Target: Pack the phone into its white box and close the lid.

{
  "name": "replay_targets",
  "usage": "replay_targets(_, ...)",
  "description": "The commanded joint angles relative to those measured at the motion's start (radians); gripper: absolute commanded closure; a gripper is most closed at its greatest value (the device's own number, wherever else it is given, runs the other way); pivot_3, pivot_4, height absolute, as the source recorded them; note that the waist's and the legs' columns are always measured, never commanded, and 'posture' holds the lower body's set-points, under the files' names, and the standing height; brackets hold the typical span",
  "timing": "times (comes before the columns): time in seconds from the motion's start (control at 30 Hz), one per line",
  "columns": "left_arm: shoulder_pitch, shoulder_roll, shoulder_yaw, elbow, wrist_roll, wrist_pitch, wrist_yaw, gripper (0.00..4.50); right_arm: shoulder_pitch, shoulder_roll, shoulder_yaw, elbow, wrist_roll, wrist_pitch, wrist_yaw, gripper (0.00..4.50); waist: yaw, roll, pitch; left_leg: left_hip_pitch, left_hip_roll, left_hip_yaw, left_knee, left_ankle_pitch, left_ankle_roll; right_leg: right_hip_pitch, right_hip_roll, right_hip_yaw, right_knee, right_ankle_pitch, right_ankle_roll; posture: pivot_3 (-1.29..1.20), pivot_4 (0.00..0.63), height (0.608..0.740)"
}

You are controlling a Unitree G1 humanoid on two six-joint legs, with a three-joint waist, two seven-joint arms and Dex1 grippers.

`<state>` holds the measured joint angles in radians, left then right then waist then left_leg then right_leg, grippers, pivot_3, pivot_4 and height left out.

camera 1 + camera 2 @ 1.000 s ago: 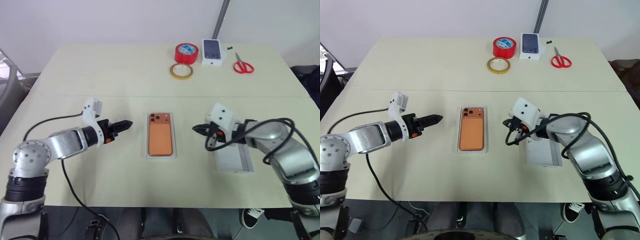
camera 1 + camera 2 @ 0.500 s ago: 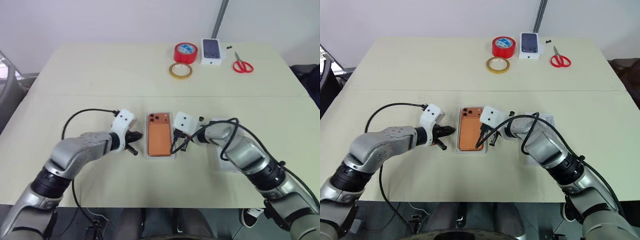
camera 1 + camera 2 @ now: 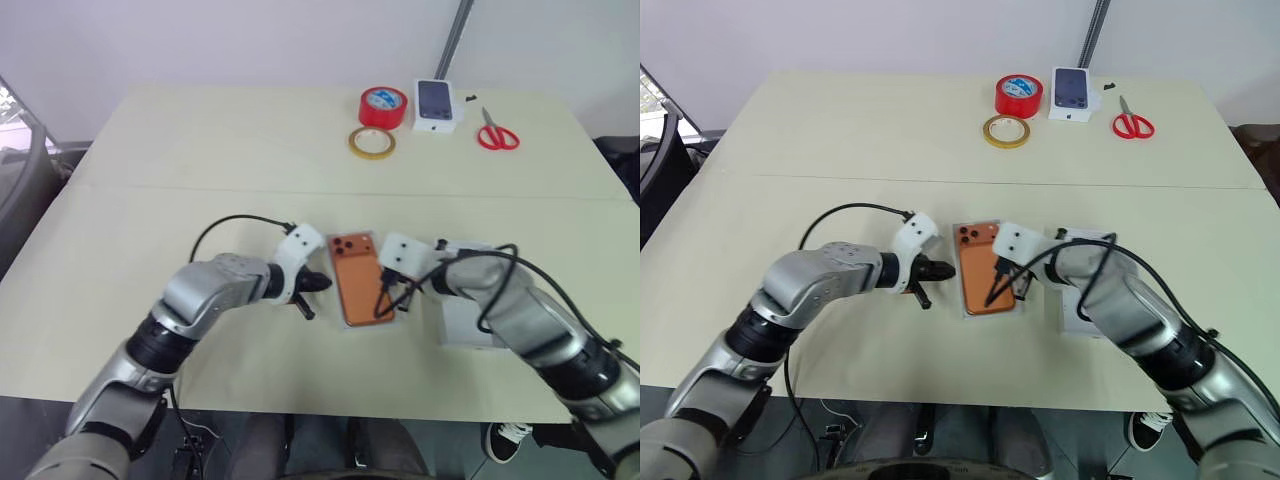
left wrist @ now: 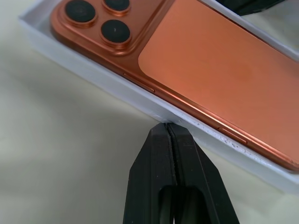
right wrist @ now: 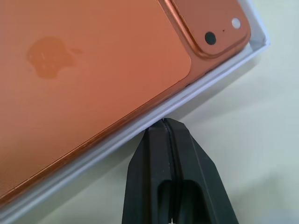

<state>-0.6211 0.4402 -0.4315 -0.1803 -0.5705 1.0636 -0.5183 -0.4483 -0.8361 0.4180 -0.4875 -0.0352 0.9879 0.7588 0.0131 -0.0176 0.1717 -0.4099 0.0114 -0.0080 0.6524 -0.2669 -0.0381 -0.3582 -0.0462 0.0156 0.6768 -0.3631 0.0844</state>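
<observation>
The orange phone lies back up, lenses at the far end, inside the shallow white box at the middle of the table. My left gripper is shut with nothing in it, its tip against the box's left outer wall. On the other side my right gripper is also shut and empty, its tip at the right outer wall. The lid lies grey inner face up to the right of the box, partly hidden under my right arm.
At the table's far edge sit a red tape roll, a yellowish tape ring, a small white box printed with a dark phone and red scissors. A seam crosses the table behind the box.
Both grippers came inward from the sides to the box's walls. The left fingers shut. The box with the phone now lies slightly turned on the table.
</observation>
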Motion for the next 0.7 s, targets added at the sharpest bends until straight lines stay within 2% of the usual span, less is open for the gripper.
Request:
replay_targets(0.03,-0.044,-0.098,-0.099,-0.022,-0.002,0.003,-0.080,4.45,0.071,-0.036,-0.041,-0.164,0.049,0.039,0.033,4.50,0.000,0.000,0.000,0.000,0.000,0.000,0.000,0.000,0.000,0.000,0.000,0.000,0.000,0.000,0.000,0.00,0.150,0.740)
replay_targets(0.23,-0.048,-0.162,-0.146,0.006,0.046,0.007,-0.132,4.45,0.216,-0.123,-0.138,-0.272,0.071,0.103,0.030,4.50,0.000,0.001,0.000,0.001,0.000,0.000,0.000,0.000,0.001,0.001,0.000,0.000,0.000,0.000,0.000,0.00,0.150,0.740)
replay_targets(0.7,-0.065,-0.234,-0.015,0.117,0.086,0.027,-0.130,4.45,0.302,-0.181,-0.273,-0.282,0.099,0.114,0.035,4.50,0.000,0.001,0.000,0.001,0.000,0.000,0.001,0.000,0.001,0.002,0.001,0.000,0.000,0.000,0.000,0.00,0.150,0.740)
